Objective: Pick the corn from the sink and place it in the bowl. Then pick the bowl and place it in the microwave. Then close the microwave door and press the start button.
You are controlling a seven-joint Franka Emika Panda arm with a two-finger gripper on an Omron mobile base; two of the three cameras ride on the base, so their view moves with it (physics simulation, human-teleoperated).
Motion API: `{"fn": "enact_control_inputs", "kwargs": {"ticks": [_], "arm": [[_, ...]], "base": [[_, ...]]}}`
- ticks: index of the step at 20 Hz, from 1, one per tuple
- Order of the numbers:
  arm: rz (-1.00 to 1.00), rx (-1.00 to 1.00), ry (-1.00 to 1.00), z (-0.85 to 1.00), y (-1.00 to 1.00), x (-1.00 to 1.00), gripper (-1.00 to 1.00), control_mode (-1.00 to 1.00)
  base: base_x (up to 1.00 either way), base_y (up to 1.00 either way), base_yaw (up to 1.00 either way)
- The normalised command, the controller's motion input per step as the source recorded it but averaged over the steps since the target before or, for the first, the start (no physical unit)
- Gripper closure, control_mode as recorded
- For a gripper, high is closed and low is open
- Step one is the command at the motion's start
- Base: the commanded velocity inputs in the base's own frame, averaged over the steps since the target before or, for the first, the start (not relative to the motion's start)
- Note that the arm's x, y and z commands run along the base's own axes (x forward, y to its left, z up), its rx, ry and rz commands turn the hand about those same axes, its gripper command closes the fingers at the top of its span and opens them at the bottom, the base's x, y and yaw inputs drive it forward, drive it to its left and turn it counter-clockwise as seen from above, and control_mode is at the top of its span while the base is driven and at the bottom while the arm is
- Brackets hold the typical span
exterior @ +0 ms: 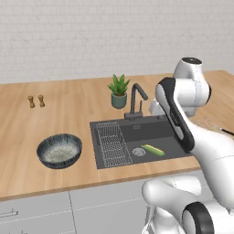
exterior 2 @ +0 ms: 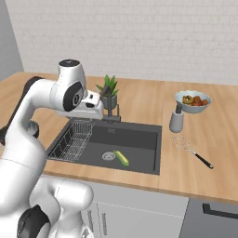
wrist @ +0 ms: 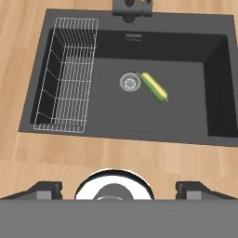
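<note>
a: big wooden worktop (exterior: 68,119), and the dark sink (wrist: 195,60) sunk into it, wire rack (wrist: 69,74) along one side.

b: where's the bowl (exterior: 59,150)?

a: on the worktop beside the sink, on the rack's side, standing apart from it.

b: and the corn (wrist: 155,86)?

a: lying on the sink floor, just beside the round drain (wrist: 130,82), tilted a bit.

b: the fingers (wrist: 118,190)?

a: spread wide apart, holding nothing, high over the near edge of the sink.
</note>
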Motion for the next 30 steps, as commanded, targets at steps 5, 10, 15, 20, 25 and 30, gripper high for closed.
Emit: {"fn": "enact_control_inputs", "kwargs": {"ticks": [5,10,15,20,25,30], "arm": [[0.14,-0.06,0.02,-0.46,-0.43,0.09,-1.0,-1.0],[0.02,-0.01,0.11,-0.69,-0.12,0.45,-1.0,-1.0],[0.0,0.01,0.14,-0.5,-0.38,0.48,-1.0,-1.0],[0.0,0.01,0.01,-0.49,-0.31,0.3,-1.0,-1.0],[0.0,0.03,-0.01,-0.4,-0.36,0.14,-1.0,-1.0],[0.0,0.1,-0.02,-0.23,-0.36,0.26,-1.0,-1.0]], "base": [[0.0,0.0,0.0],[0.0,0.0,0.0],[0.0,0.0,0.0],[0.0,0.0,0.0],[0.0,0.0,0.0],[0.0,0.0,0.0]]}}
